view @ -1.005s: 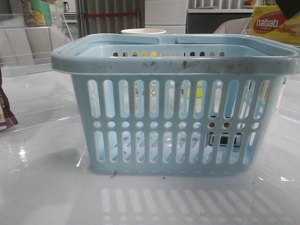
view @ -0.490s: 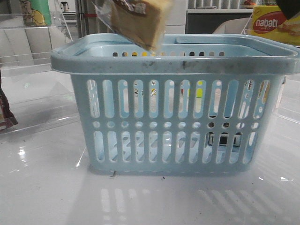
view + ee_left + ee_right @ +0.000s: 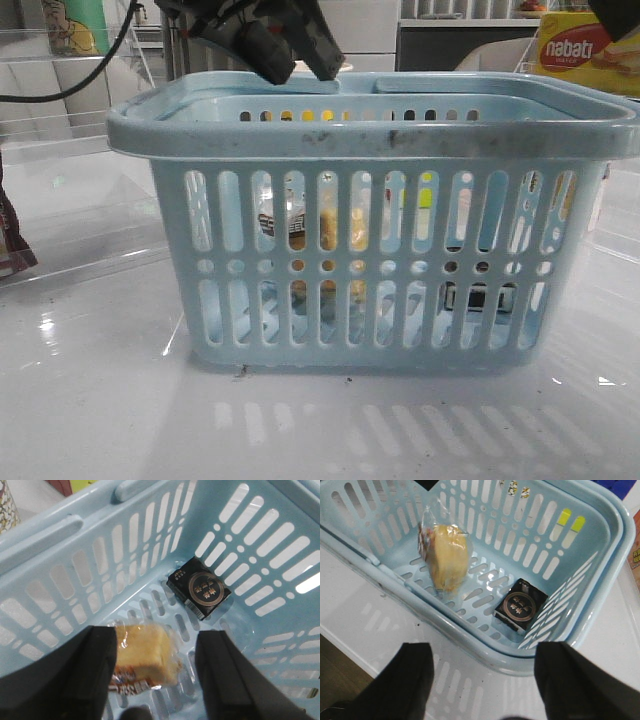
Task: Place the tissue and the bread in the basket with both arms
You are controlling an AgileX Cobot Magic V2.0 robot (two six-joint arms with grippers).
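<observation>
Now the bread (image 3: pixel 446 555), tan-yellow in its clear wrapper, is inside the basket (image 3: pixel 370 128) and no gripper touches it. Through the slots of the front view it shows in the left half of the basket, and I cannot tell whether it already rests on the floor. The left gripper (image 3: pixel 155 672) is just above the rim of the basket, over its left part, and its 2 dark fingers (image 3: pixel 92 670) stand wide apart with nothing between them; the bread shows below the gap in the left wrist view. A small flat pack (image 3: pixel 520 606), dark with a round emblem, lies flat on the basket floor near the right corner, apart from the bread; it appears to be the tissue. The right gripper (image 3: pixel 485 685) hangs outside the basket over the white table (image 3: pixel 100 400), its 2 fingers also spread and empty. A yellow and red nabati box (image 3: pixel 585 50) stands behind, at the right.
</observation>
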